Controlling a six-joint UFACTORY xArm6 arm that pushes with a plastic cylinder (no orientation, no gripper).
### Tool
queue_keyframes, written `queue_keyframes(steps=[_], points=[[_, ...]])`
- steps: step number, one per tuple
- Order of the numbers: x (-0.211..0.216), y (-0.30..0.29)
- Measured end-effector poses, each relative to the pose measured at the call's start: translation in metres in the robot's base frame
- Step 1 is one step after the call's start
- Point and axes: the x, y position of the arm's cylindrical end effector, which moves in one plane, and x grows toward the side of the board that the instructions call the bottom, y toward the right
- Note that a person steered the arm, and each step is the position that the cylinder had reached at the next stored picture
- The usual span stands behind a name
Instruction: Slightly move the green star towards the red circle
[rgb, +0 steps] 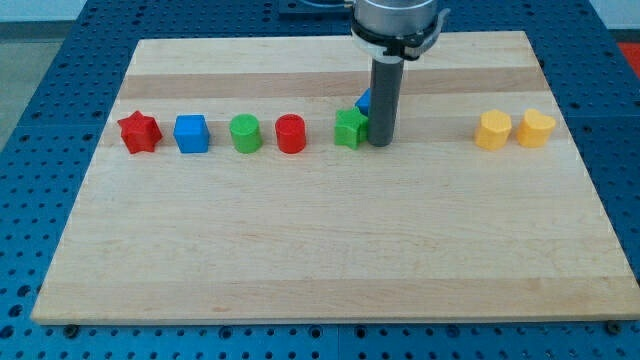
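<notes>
The green star (349, 128) lies on the wooden board (330, 250) near the middle, a little above centre. The red circle (291, 133) stands to the view's left of it, with a small gap between them. My tip (380, 143) rests on the board right against the green star's right side. The rod hides most of a blue block (364, 100) just behind the star, so its shape cannot be made out.
A red star (139, 132), a blue cube (192, 133) and a green circle (245, 133) stand in a row left of the red circle. Two yellow blocks (492, 130) (535, 128) sit at the view's right.
</notes>
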Motion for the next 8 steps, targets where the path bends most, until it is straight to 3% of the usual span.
queue_keyframes(steps=[4, 8], points=[[-0.036, -0.001], [-0.015, -0.018]])
